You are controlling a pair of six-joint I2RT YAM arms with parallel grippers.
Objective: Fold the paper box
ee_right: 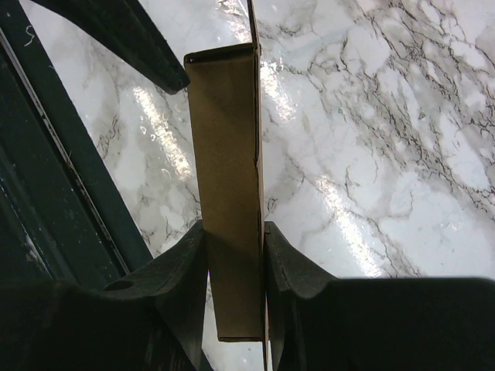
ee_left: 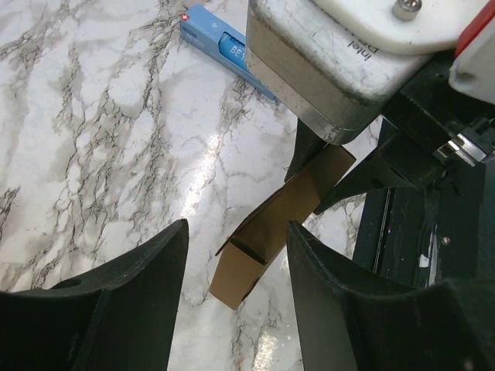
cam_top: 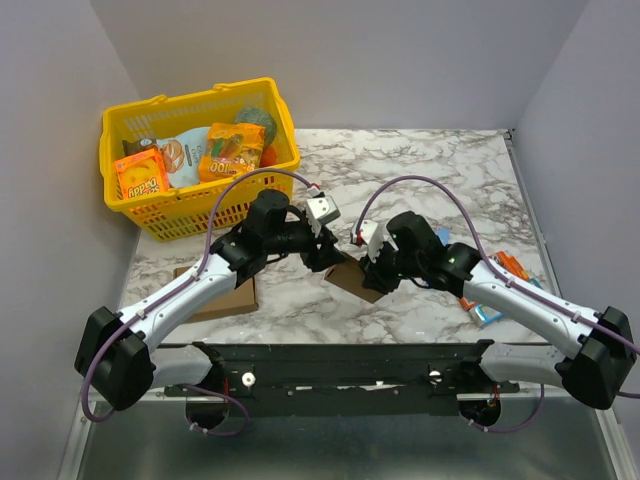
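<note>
The paper box (cam_top: 352, 279) is a small brown cardboard piece held above the marble table between the two arms. My right gripper (cam_top: 372, 268) is shut on it: in the right wrist view both fingers press its sides (ee_right: 228, 232) and it sticks out away from the camera. My left gripper (cam_top: 325, 255) is open just left of the box. In the left wrist view the box (ee_left: 267, 243) hangs in the gap between my spread fingers (ee_left: 139, 286), touching neither. The box's open end with a folded flap faces the left gripper.
A yellow basket (cam_top: 130, 205) with snack packs stands at the back left. A flat brown cardboard rectangle (cam_top: 225, 298) lies under the left arm. Small packets (cam_top: 490, 312) lie by the right arm; a blue one shows in the left wrist view (ee_left: 220, 46). A black rail (cam_top: 340, 365) runs along the near edge.
</note>
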